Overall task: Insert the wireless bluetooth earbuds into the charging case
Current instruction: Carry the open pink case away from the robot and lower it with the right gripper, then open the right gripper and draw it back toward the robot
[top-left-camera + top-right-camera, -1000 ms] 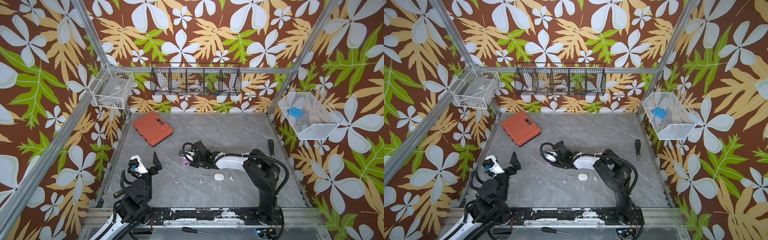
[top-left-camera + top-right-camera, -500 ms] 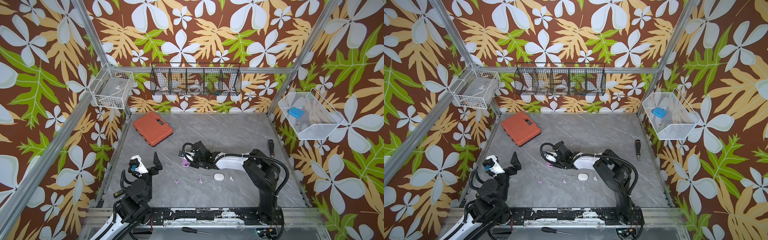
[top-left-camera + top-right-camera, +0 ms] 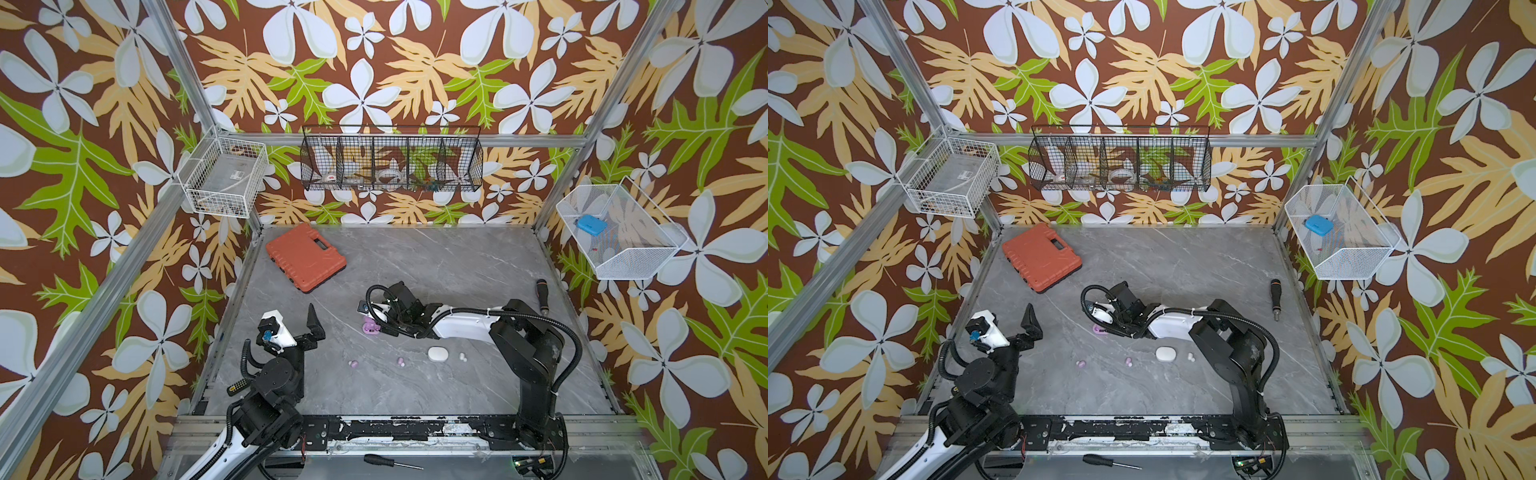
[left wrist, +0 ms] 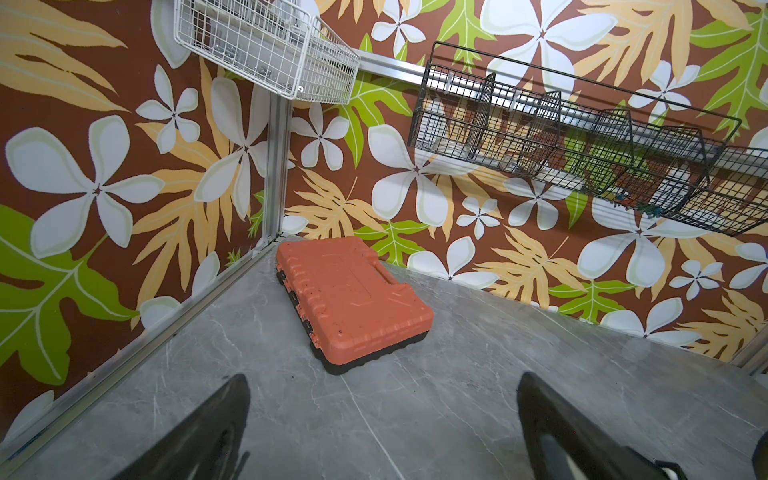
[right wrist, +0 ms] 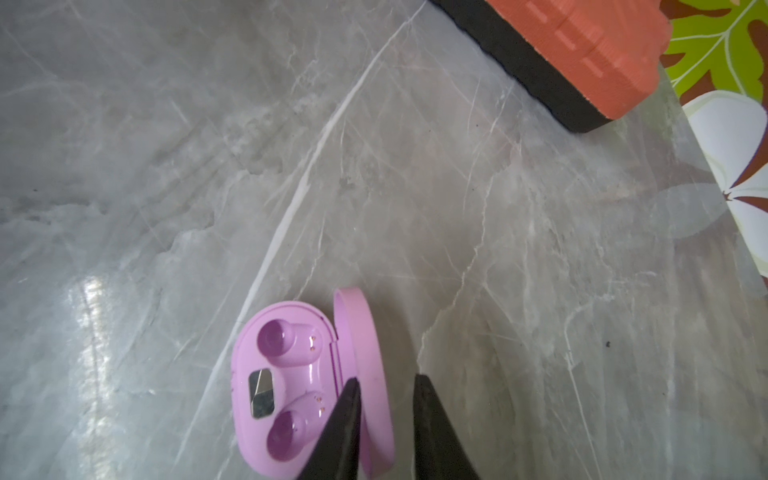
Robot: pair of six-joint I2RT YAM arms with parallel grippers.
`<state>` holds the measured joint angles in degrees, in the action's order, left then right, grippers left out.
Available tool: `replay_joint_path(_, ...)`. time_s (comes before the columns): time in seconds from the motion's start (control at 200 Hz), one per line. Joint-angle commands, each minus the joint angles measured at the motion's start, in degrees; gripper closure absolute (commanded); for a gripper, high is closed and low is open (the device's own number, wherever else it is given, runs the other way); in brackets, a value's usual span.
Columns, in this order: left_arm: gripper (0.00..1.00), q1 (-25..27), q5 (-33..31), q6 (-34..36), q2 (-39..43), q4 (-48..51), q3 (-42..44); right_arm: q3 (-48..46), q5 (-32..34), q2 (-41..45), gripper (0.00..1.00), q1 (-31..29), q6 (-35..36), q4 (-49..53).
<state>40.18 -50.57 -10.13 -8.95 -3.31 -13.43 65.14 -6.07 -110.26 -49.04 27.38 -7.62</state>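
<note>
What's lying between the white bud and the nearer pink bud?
The white case, in both top views: pink bud left of it, white bud right, neither touching it.

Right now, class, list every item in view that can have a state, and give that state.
Lilac charging case, open, both wells empty.
White charging case, closed.
Two lilac earbuds, loose, outside any case.
White earbud, loose beside the White charging case.
Orange tool case, closed, lying flat.
Left hand, open, empty.
Right hand, jaws slightly apart around the lilac lid, not clamping.
</note>
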Motion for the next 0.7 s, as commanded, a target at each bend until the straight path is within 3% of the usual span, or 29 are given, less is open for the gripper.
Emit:
replay_joint_path(0.0,0.0,-0.11,0.11,0.55,0.09,-1.35,-0.1,0.08,0.1,2.2,0.71,0.08,-0.57,-0.21)
replay_joint_path(0.17,0.0,-0.11,1.01,0.25,-0.01,-0.78,-0.44,-2.95,1.01,8.03,0.64,0.08,-3.28,-2.74)
replay_joint_path(0.27,0.0,-0.12,2.61,0.12,-0.33,0.17,-1.06,-5.06,1.51,12.49,0.4,0.08,-7.07,-3.97)
replay_joint_path(0.355,0.0,-0.11,4.43,-0.49,-1.45,2.01,-2.67,-7.39,1.53,16.71,0.3,-0.15,-11.16,-5.32)
replay_joint_path(0.385,0.0,-0.11,5.53,-0.35,-1.99,2.76,-3.56,-8.68,1.89,18.49,0.05,-0.24,-13.36,-6.16)
replay_joint_path(0.4,0.0,-0.11,5.96,-0.26,-2.38,3.13,-4.0,-9.27,2.08,19.39,0.0,-0.27,-14.53,-6.56)
replay_joint_path(0.52,0.0,-0.11,10.81,-0.87,-6.23,7.22,-8.27,-14.99,7.31,27.22,0.0,-1.36,-26.36,-9.24)
replay_joint_path(0.696,0.0,-0.11,15.68,-3.54,-12.25,11.69,-12.43,-20.95,4.58,37.8,0.0,-3.77,-49.43,-3.07)
